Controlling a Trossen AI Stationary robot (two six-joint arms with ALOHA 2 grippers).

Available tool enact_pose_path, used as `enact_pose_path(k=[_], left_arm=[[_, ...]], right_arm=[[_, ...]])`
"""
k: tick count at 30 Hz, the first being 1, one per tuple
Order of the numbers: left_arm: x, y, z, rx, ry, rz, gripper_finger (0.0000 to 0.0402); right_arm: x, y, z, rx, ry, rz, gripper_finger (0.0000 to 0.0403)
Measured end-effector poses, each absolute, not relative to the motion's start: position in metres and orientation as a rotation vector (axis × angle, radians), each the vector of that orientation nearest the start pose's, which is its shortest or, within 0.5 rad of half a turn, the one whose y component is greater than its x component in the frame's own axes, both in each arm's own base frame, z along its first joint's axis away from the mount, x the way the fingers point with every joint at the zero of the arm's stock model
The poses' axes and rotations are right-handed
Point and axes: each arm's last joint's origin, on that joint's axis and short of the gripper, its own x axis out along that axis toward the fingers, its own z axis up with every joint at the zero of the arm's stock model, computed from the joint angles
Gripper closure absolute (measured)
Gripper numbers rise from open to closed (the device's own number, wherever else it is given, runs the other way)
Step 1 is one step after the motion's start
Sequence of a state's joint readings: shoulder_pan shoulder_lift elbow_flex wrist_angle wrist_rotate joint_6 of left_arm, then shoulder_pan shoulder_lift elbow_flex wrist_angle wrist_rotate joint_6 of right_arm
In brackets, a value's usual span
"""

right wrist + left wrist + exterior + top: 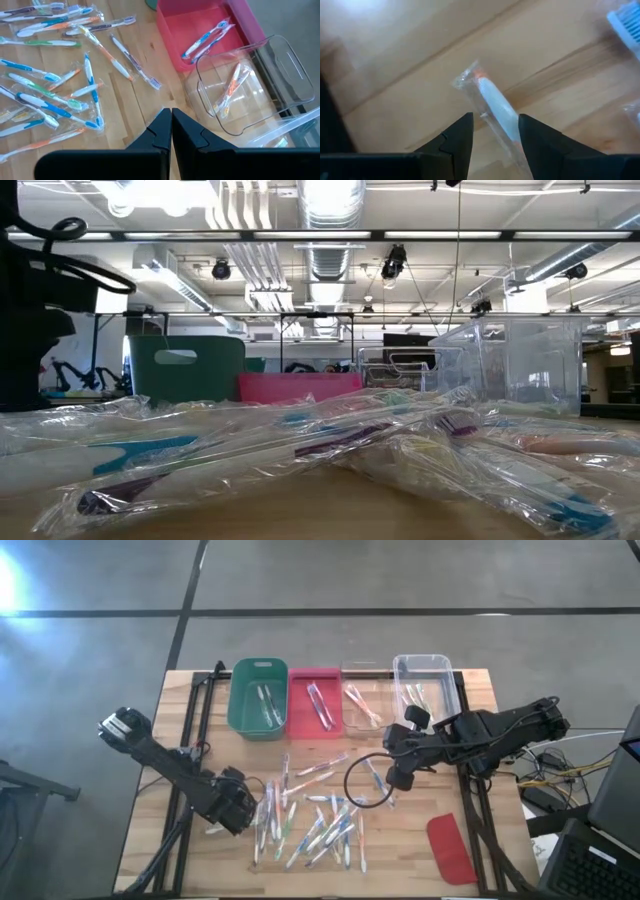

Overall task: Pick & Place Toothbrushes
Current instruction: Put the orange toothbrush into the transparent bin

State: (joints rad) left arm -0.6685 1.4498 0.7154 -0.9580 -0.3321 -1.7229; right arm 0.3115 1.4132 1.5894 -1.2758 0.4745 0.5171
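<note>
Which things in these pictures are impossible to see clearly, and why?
- Left gripper: in the left wrist view the wrapped toothbrush lies between the fingers; whether they touch it is unclear.
- Green bin: in the low view its wall hides the contents.
- Red lid: missing from the low view.
- Right gripper: shut, empty; the high view is too small to confirm.

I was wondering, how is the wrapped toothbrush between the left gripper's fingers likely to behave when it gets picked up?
The wrapped toothbrush looks thin and probably light. Its clear, crinkly plastic sleeve may be slippery, so it could slide or twist between the left gripper fingers, which stand open on either side. The handle itself appears stiff, but the loose wrapper end will likely flop.
</note>
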Motion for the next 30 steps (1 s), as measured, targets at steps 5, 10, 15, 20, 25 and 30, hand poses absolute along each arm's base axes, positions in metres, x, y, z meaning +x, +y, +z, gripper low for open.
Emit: enact_pose_path(k=[5, 10, 15, 20, 25, 30], left_arm=[[0.164, -0.117, 0.148, -0.622, 1.125, 0.922, 0.0239], [0.163, -0.117, 0.141, -0.653, 1.112, 0.906, 0.0239], [0.160, -0.115, 0.133, -0.678, 1.095, 0.889, 0.0239], [0.161, -0.115, 0.132, -0.698, 1.086, 0.898, 0.0259], [0.161, -0.115, 0.132, -0.707, 1.083, 0.893, 0.0298], [0.162, -0.116, 0.132, -0.711, 1.086, 0.890, 0.0334]], right_arm=[[0.244, 0.065, 0.383, 0.050, 0.937, -0.398, 0.0394], [0.244, 0.065, 0.383, 0.050, 0.936, -0.398, 0.0394], [0.244, 0.065, 0.383, 0.050, 0.937, -0.398, 0.0394], [0.244, 0.065, 0.383, 0.050, 0.937, -0.398, 0.0394], [0.244, 0.065, 0.383, 0.050, 0.937, -0.398, 0.0394], [0.244, 0.065, 0.383, 0.050, 0.937, -0.398, 0.0394]])
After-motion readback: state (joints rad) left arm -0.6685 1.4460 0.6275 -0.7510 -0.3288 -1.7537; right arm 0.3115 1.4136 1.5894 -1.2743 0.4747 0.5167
